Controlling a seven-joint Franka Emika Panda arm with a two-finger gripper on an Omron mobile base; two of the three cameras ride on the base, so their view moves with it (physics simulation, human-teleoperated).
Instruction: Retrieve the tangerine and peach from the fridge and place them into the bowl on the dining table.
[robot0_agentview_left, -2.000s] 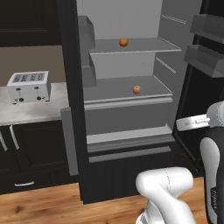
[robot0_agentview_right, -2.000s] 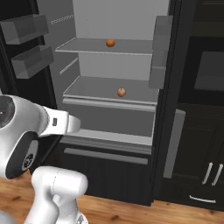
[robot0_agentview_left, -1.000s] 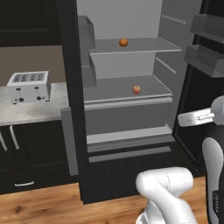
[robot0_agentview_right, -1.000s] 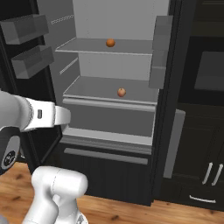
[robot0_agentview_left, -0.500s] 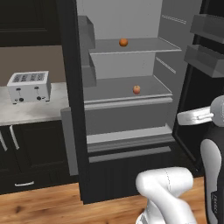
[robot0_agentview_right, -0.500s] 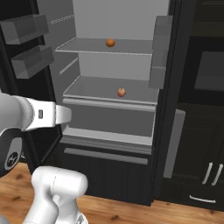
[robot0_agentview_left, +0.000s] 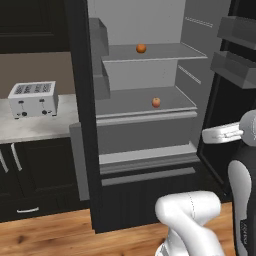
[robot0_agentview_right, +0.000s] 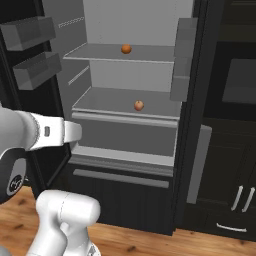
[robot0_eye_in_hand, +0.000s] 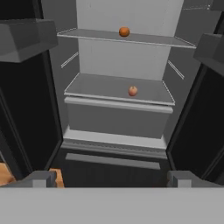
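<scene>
— Two small round fruits sit in the tall black French-door fridge (robot0_eye_in_hand: 118, 131), whose doors stand open: the plain orange tangerine (robot0_eye_in_hand: 124, 31) on the upper light grey shelf (robot0_eye_in_hand: 148, 39), and the pinkish peach (robot0_eye_in_hand: 132, 90) alone on the shelf below it. How does one judge their handling?

— Both look light. The tangerine probably has a firm, slightly yielding skin; the peach is likely softer and bruises under a hard squeeze. Being round, either may roll on the smooth shelf if nudged. The sound hold is across the widest part, one finger on each side, with gentle pressure.

— And the robot's fingers (robot0_eye_in_hand: 112, 178)?

— In the hand view the two dark tips (robot0_eye_in_hand: 43, 178) stand wide apart, far wider than either fruit. They hold nothing and touch nothing, sitting well back from the shelves, outside the fridge and aimed at its interior.

— Which fruit seems handier?

— Probably the peach, which lies lower and closer to the shelf's front edge.
</scene>
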